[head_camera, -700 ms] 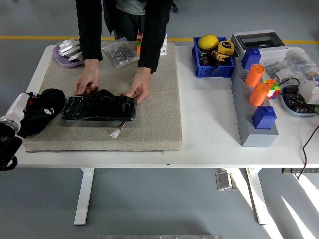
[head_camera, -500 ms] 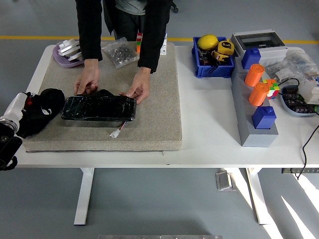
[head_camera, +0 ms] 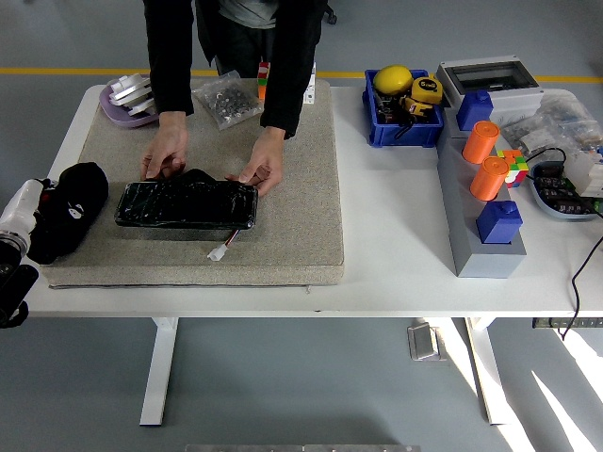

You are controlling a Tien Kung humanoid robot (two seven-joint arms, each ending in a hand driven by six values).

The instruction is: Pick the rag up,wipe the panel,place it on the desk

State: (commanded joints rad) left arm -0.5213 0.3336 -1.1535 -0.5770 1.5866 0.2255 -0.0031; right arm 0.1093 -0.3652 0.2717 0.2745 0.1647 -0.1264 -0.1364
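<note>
The left hand (head_camera: 58, 215) is reaching in at the mat's (head_camera: 311, 188) left edge, its fingers hidden under a black rag (head_camera: 71, 202), so a grasp cannot be confirmed. The rag is lying just left of the dark panel (head_camera: 187, 204), apart from it. A person's hands (head_camera: 168, 153) are pressing on the panel's far corners. A white connector (head_camera: 219, 251) is trailing from its near edge.

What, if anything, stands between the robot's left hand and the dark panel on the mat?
The black rag. The left hand sits just left of the panel, with the rag between. A person's hands press the panel's far edge, not that gap.
</note>
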